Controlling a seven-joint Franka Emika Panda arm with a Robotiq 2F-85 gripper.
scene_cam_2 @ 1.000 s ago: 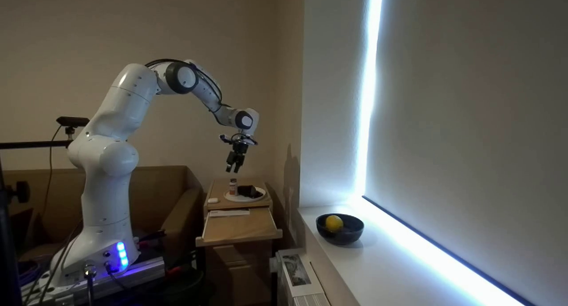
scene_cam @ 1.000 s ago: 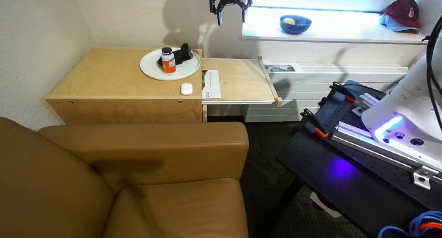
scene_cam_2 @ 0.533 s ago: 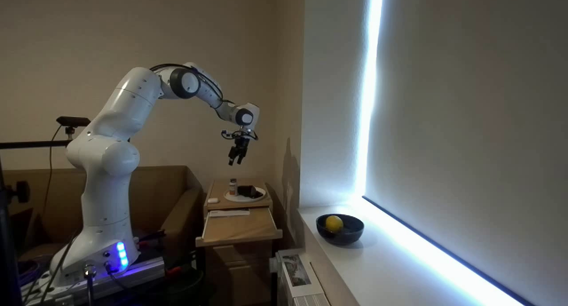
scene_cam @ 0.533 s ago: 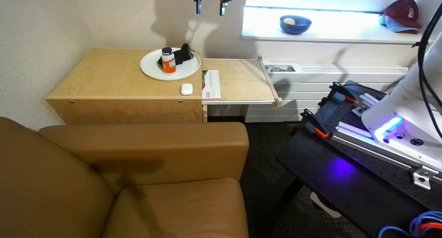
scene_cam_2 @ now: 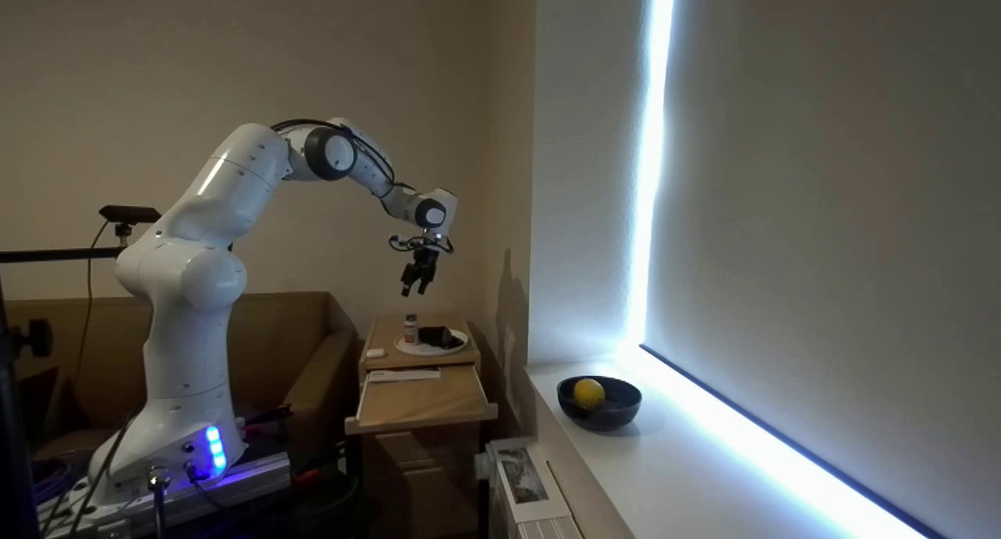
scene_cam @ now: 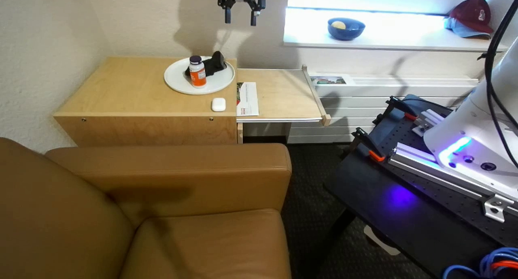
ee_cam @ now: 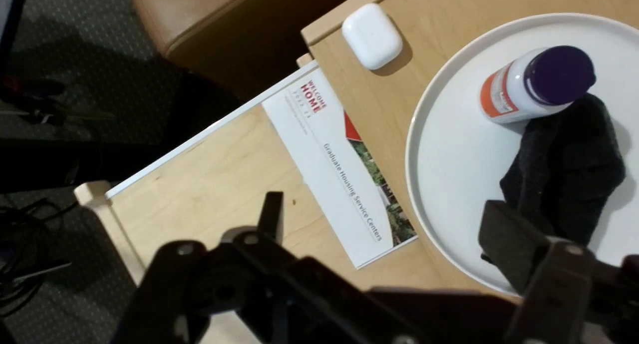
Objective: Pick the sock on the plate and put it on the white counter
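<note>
A soft black sock (ee_cam: pixel 581 169), bunched up, lying on a round white plate (ee_cam: pixel 459 169), which sits flat, a long white counter (scene_cam: pixel 396 33), bright on top, well apart from both.

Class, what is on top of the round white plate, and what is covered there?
On the plate are a black sock and an upright pill bottle. The plate's surface beneath them is covered, so unseen.

In an exterior view the gripper (scene_cam: pixel 240 22) hangs with jaws parted, higher than the white plate (scene_cam: pixel 177 76), where the black sock (scene_cam: pixel 212 65) lies partly behind an upright bottle (scene_cam: pixel 198 73), while a blue bowl (scene_cam: pixel 346 35) stands on the white counter (scene_cam: pixel 398 33).
</note>
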